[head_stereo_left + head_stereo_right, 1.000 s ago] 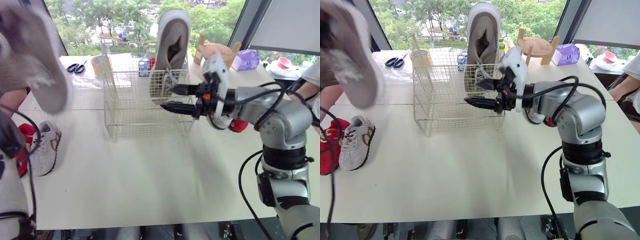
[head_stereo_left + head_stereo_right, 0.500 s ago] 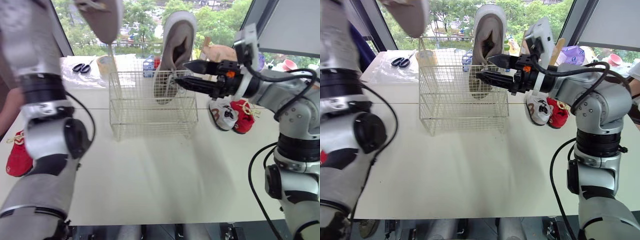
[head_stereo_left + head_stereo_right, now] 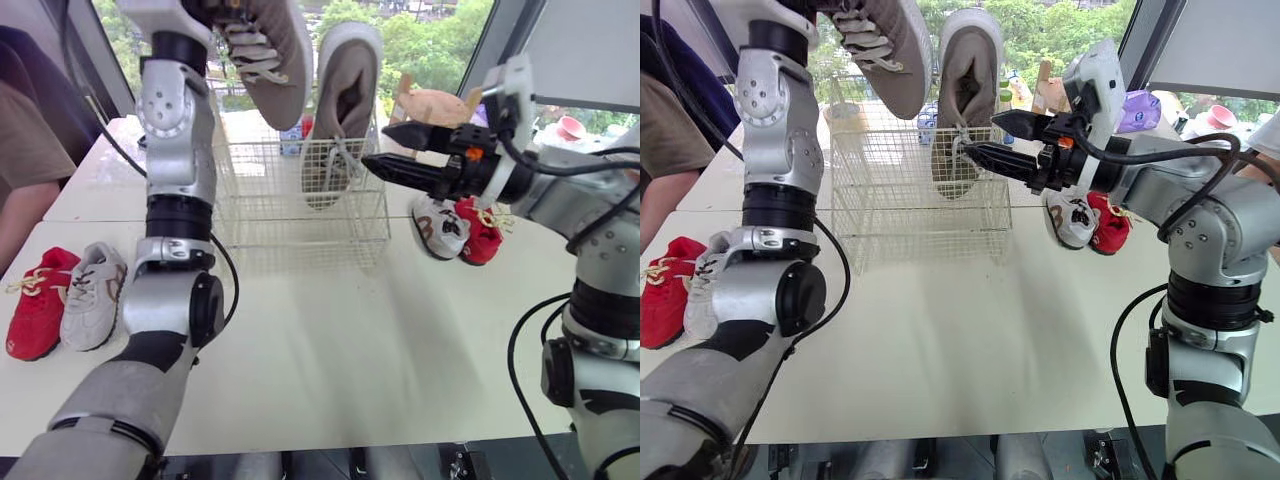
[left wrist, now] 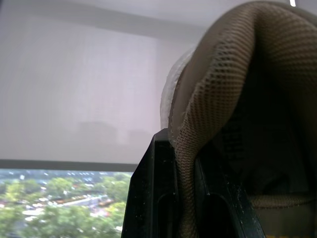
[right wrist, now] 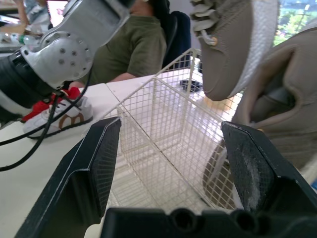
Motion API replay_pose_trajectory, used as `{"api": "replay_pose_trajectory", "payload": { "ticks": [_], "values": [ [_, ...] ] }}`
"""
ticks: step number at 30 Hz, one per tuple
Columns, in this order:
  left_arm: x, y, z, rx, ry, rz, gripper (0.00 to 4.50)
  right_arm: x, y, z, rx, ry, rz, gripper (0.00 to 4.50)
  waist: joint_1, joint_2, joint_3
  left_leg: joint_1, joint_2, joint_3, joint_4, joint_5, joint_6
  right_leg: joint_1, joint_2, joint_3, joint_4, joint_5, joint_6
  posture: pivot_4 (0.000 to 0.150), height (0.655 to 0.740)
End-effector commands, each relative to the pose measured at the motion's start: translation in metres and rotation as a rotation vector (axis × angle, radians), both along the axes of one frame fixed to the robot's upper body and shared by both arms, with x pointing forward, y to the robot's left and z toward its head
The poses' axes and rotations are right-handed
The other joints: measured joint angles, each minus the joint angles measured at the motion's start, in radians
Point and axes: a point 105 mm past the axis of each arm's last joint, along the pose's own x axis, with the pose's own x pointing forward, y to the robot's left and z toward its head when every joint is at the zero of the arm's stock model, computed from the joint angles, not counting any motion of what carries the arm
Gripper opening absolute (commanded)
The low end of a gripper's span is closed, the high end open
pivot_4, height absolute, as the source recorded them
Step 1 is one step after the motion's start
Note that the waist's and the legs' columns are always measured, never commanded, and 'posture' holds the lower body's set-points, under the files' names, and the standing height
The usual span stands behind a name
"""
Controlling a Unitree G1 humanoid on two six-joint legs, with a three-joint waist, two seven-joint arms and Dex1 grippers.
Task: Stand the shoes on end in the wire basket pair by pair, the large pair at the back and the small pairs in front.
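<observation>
Left claw (image 4: 184, 149) tight on large shoe (image 3: 268, 52)

Upper-floor workroom, part lab, part office

Tall slanted windows (image 3: 420, 40) look out over treetops, and a grey roller blind (image 3: 590, 50) covers one pane. A long pale tabletop (image 3: 350, 340) fills the room. At its far edge stand a purple tissue box (image 3: 1137, 110) and a small wooden stool (image 3: 440, 100). A person (image 3: 25, 150) sits alongside.
</observation>
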Motion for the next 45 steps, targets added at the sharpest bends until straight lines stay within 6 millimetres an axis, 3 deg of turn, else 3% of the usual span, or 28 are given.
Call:
{"api": "replay_pose_trajectory", "payload": {
  "ticks": [1, 7, 16, 19, 23, 26, 32, 36, 40, 42, 45],
  "values": [
    [0.006, 0.000, -0.021, 0.013, 0.075, 0.034, 0.06, -0.008, -0.002, 0.013, 0.012, -0.053, 0.005, 3.48, 0.003, 0.000, 0.000, 0.002, 0.000, 0.000, 0.000, 0.000, 0.000, 0.002, 0.000, 0.000, -0.001, 0.000, 0.000, 0.150, 0.7400],
    [-0.005, 0.008, -0.036, -0.015, 0.121, 0.064, 0.06, -0.005, 0.001, 0.012, 0.017, -0.044, 0.028, 3.48, 0.004, 0.000, 0.000, 0.004, 0.000, 0.000, -0.001, 0.000, 0.000, 0.003, 0.000, 0.000, 0.000, 0.000, 0.000, 0.150, 0.7400],
    [0.011, 0.004, -0.107, 0.028, 0.402, 0.093, 0.06, -0.001, 0.005, 0.009, 0.017, -0.038, 0.047, 3.48, 0.005, 0.001, 0.000, 0.005, 0.000, 0.000, -0.001, 0.000, 0.001, 0.004, 0.000, 0.001, -0.001, 0.000, 0.000, 0.150, 0.7400],
    [0.012, 0.001, -0.112, 0.059, 0.430, 0.083, 0.06, 0.000, 0.006, 0.008, 0.020, -0.038, 0.050, 3.48, 0.015, 0.001, 0.000, 0.005, 0.000, 0.000, -0.001, 0.000, 0.001, 0.004, 0.000, 0.001, -0.001, 0.000, 0.000, 0.150, 0.7400],
    [0.011, -0.004, -0.105, 0.090, 0.408, 0.070, 0.06, 0.001, 0.009, 0.006, 0.021, -0.037, 0.054, 3.48, 0.019, 0.001, 0.000, 0.005, 0.000, 0.000, -0.001, 0.000, 0.001, 0.004, 0.000, 0.001, -0.001, 0.000, 0.000, 0.150, 0.7400],
    [0.007, -0.010, -0.105, 0.135, 0.406, 0.041, 1.27, 0.002, 0.008, 0.006, 0.022, -0.036, 0.053, 3.48, 0.020, 0.001, 0.000, 0.005, 0.000, 0.000, -0.001, 0.000, 0.001, 0.004, 0.000, 0.001, -0.001, 0.000, 0.000, 0.150, 0.7400],
    [-0.017, -0.010, -0.110, 0.133, 0.428, -0.045, 4.33, 0.002, 0.005, 0.003, 0.029, -0.044, 0.048, 3.48, 0.017, 0.001, 0.000, 0.005, 0.000, 0.000, -0.001, 0.000, 0.001, 0.004, 0.000, 0.001, -0.001, 0.000, 0.000, 0.150, 0.7400],
    [-0.048, -0.004, -0.117, 0.150, 0.472, -0.133, 4.47, 0.006, -0.008, 0.002, 0.064, -0.040, 0.013, 3.48, 0.017, 0.001, 0.000, 0.005, 0.000, 0.000, -0.001, -0.001, 0.001, 0.004, 0.000, 0.002, -0.001, 0.000, 0.000, 0.150, 0.7400],
    [-0.085, 0.007, -0.129, 0.097, 0.560, -0.330, 4.47, 0.027, -0.054, -0.004, 0.194, -0.033, -0.203, 3.48, 0.018, 0.001, 0.000, 0.005, 0.001, -0.001, -0.001, -0.001, 0.000, 0.004, -0.001, 0.002, -0.002, 0.000, -0.001, 0.150, 0.7400],
    [-0.098, 0.008, -0.137, 0.091, 0.600, -0.417, 4.50, 0.031, -0.074, -0.016, 0.193, -0.077, -0.289, 4.35, 0.020, 0.001, 0.000, 0.005, 0.000, -0.001, -0.001, -0.001, 0.000, 0.004, -0.001, 0.002, -0.002, -0.001, -0.001, 0.150, 0.7400],
    [-0.107, -0.002, -0.154, 0.076, 0.681, -0.557, 4.50, 0.049, -0.115, -0.046, 0.201, -0.105, -0.527, 4.44, 0.020, 0.001, 0.000, 0.006, 0.000, -0.001, -0.001, -0.001, 0.000, 0.006, 0.000, 0.002, -0.002, -0.001, -0.001, 0.150, 0.7400]
  ]
}}
